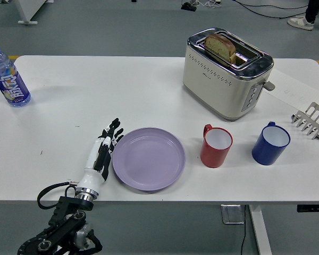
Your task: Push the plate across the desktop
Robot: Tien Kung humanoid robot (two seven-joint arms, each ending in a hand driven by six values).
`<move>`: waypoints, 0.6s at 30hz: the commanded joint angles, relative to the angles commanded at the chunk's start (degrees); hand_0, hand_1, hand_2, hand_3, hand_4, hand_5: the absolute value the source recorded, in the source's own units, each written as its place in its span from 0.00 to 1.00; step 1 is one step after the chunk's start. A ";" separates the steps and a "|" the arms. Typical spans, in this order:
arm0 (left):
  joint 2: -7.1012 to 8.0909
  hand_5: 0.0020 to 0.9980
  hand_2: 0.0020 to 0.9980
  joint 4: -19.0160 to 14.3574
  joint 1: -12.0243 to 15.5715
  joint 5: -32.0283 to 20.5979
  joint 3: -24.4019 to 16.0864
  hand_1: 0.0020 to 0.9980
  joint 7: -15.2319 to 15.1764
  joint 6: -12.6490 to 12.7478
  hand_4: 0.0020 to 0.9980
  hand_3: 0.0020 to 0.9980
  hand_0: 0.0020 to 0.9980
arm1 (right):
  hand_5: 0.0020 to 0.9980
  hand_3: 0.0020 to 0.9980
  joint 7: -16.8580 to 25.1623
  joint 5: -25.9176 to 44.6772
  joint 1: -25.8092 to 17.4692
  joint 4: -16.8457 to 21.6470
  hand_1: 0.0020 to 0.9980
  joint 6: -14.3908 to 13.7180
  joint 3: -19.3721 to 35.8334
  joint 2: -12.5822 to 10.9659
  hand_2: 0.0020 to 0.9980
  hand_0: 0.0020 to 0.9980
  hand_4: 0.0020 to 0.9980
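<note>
Table: a white table (pixel 149 90) fills most of the head view, with its near edge running along the bottom and bare white top between the things on it.
Floor: grey-green floor (pixel 111 26) shows beyond the far edge; black cables (pixel 266 9) trail across it at top right, and a white shoe (pixel 299 22) stands near the top right corner.
Plate: the lilac plate (pixel 149 158) lies flat near the front edge, a little left of centre, just left of the red mug.
Left hand: the left hand (pixel 102 151) lies low over the table with its fingers straight and held side by side, their edge against the plate's left rim; it grips nothing.
Red mug: 1 red mug (pixel 216 145) stands upright, close to the plate but apart from it.
Blue mug: 1 blue mug (pixel 270 143) stands upright to the right of the red one.
Toaster: a cream and chrome toaster (pixel 226 73) sits toward the far side with 1 slice of bread (pixel 220 48) standing up out of a slot.
Rack: a metal toast rack (pixel 311 120) lies at the right edge.
Bottle: a blue-labelled bottle (pixel 8 78) stands at the far left.
</note>
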 joint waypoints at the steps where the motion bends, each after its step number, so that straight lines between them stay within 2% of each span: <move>1: 0.00 1.00 0.98 -0.02 -0.03 -0.05 0.29 0.93 0.01 0.00 0.49 0.96 0.88 | 0.29 0.68 0.01 0.08 0.00 0.00 0.65 -0.01 -0.07 0.00 0.73 0.66 0.29; 18: 0.16 1.00 0.98 -0.60 -0.89 -0.39 2.41 0.92 -0.06 -0.07 0.49 0.95 0.87 | 0.29 0.68 0.07 0.54 0.17 0.00 0.65 -0.03 -0.61 0.03 0.73 0.66 0.28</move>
